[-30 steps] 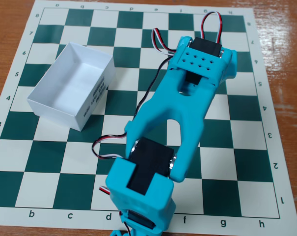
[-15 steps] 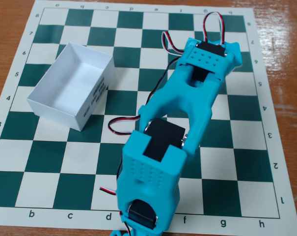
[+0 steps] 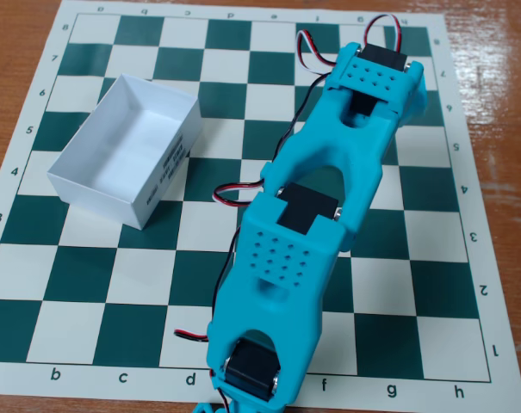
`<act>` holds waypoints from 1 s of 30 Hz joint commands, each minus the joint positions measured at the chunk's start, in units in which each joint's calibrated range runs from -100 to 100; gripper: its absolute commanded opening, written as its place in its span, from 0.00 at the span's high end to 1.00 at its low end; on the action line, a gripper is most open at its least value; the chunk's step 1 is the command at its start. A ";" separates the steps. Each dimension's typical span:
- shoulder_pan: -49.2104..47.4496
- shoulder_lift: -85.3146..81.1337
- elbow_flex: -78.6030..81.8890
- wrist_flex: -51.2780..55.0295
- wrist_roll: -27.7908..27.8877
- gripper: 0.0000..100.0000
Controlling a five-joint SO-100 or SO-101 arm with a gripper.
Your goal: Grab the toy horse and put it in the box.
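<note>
The white cardboard box (image 3: pixel 122 148) sits open on the left part of the chessboard, with black print on its right long side. It looks empty. The toy horse is not visible anywhere; it may be hidden under the arm or lie beyond the frame. The cyan arm (image 3: pixel 329 181) stretches from the upper right down to the bottom edge, ending at the shoulder servo (image 3: pixel 251 372). The gripper's fingers are hidden under the arm, so their state does not show.
The green-and-white chessboard mat (image 3: pixel 88 275) lies on a wooden table (image 3: pixel 501 103). Red, black and white cables (image 3: pixel 234 194) run along the arm's left side. The box stands well to the left of the wrist.
</note>
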 commanded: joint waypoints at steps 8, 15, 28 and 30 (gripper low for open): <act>-0.90 8.31 -14.10 -0.08 -0.03 0.79; -1.90 12.12 -18.38 0.17 -0.13 0.79; -3.54 16.90 -18.65 -0.08 -1.20 0.79; -3.54 17.60 -18.74 -0.25 -1.20 0.79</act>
